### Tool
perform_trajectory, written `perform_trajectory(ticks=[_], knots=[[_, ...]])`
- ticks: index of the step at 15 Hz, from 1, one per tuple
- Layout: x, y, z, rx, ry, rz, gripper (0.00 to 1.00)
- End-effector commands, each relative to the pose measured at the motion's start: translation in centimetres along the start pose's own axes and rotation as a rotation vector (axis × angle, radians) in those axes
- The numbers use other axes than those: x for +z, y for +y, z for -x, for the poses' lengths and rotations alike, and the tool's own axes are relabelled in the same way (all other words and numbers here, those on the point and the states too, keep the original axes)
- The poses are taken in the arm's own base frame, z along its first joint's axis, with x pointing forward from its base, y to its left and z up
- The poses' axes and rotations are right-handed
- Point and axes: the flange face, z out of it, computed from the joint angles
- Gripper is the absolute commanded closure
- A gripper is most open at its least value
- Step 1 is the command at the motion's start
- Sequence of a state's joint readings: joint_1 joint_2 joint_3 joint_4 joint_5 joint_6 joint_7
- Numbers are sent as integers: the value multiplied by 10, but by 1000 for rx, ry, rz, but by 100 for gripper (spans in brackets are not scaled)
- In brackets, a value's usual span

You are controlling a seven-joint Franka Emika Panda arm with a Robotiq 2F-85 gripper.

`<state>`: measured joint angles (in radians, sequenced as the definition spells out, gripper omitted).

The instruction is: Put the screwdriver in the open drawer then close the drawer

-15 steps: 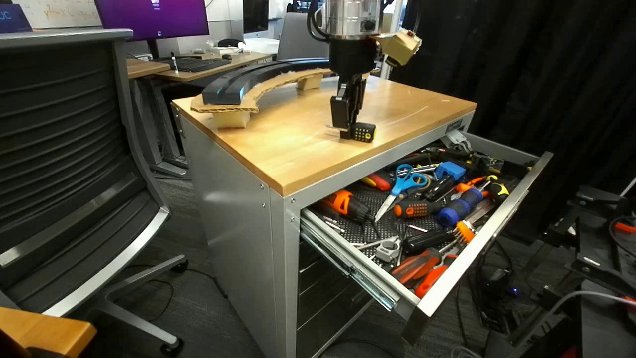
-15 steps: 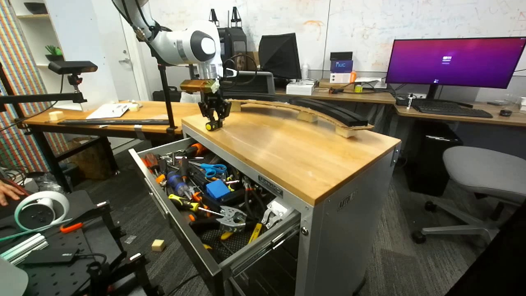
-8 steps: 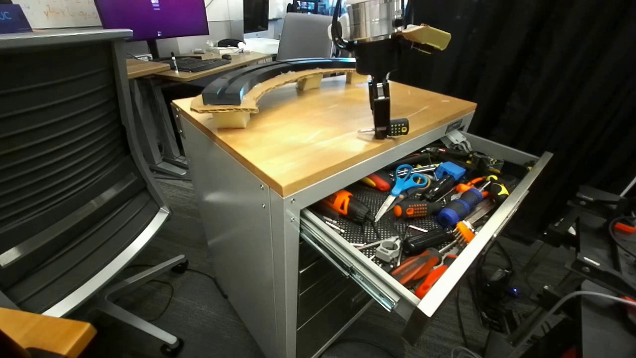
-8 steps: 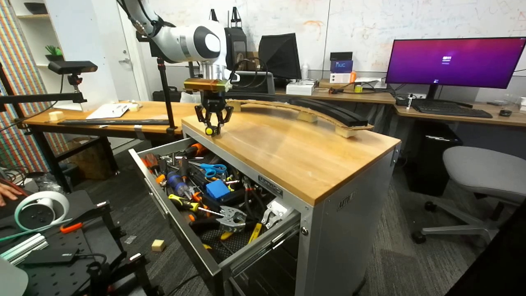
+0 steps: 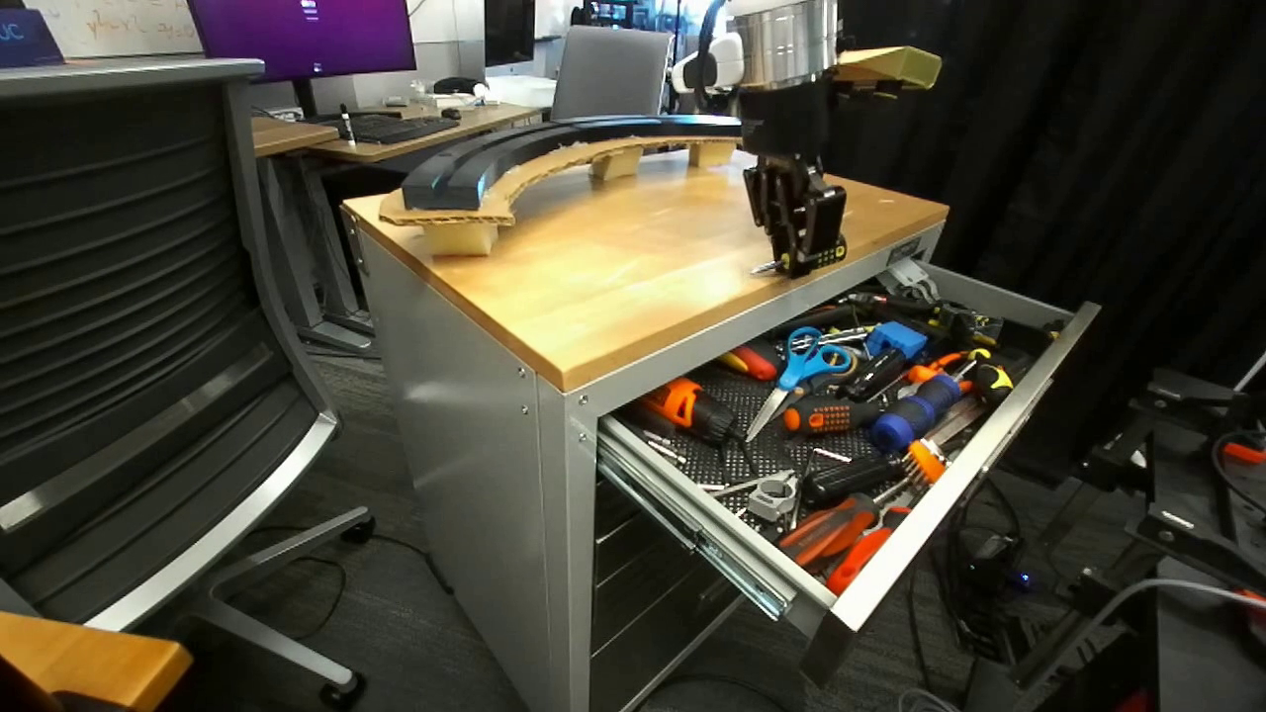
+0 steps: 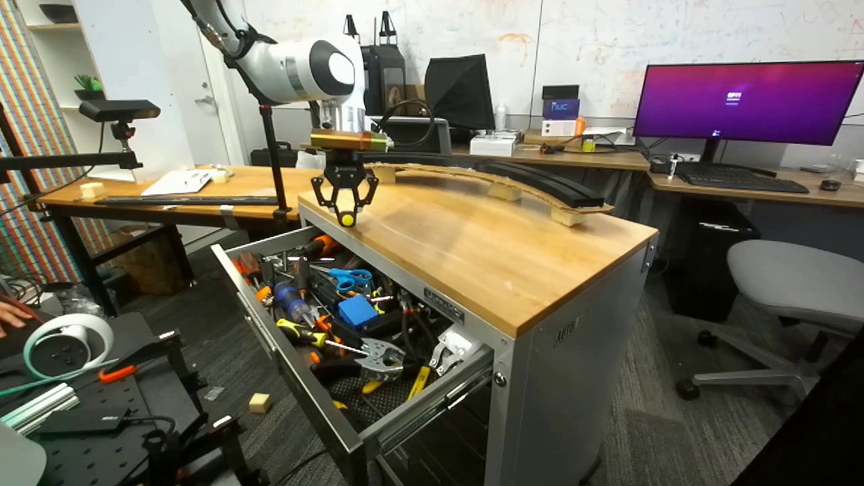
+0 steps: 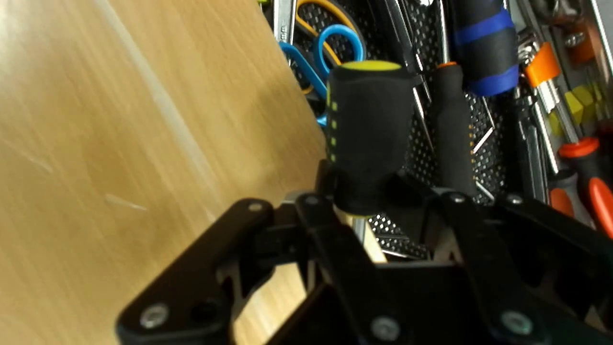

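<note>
Hand (image 5: pixel 796 264) and screwdriver (image 7: pixel 368 129) have moved over the table (image 5: pixel 633 247) since a second ago, now nearer its front edge; hand has turned too. Left to right in an exterior view: black-backed chair (image 5: pixel 138 346); monitor (image 5: pixel 302 40), purple screen, on a desk (image 5: pixel 475 121) behind; curved black track (image 5: pixel 445 183) on cardboard (image 5: pixel 539 168), propped on pale blocks (image 5: pixel 460 237) on the table; grey cabinet (image 5: pixel 475 445) under the table top. Next, hand: points down, low at the table's edge, pinching the stubby yellow-and-black screwdriver. Screwdriver lies crosswise in the grip, yellow end cap toward the drawer (image 5: pixel 962 465), metal shaft pointing back over the table; can't tell if it touches the wood. Wrist view: handle overlaps the table edge and drawer contents behind it. Drawer is pulled out, loaded with loose tools, left to right: orange-and-black tool (image 5: pixel 682 403), blue scissors (image 5: pixel 794 374), orange-ended handle (image 5: pixel 821 417), red handle (image 5: pixel 859 559), blue block (image 5: pixel 895 339), blue-and-black handle (image 5: pixel 915 410). Several more pieces too jumbled to name. Far right, black curtain (image 5: pixel 1039 148) hangs beyond the drawer.
</note>
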<state>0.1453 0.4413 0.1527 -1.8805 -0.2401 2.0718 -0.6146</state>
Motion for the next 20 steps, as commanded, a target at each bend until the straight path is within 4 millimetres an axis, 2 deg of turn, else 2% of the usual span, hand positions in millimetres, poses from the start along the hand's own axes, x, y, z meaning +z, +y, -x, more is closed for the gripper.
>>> perform_trajectory(ticks=[1,2,4,7,10,13,17,20], knots=[[28,-17,16,-183,-58,-30,45],[32,-19,20,-226,-81,-33,40],[42,-24,36,-299,-162,-47,23],[47,-28,68,-307,-261,-52,2],[43,-28,103,-88,-271,-46,0],[38,-26,149,81,-275,-86,0],[48,-9,212,296,-239,-115,0],[63,-12,258,453,-225,-176,0]])
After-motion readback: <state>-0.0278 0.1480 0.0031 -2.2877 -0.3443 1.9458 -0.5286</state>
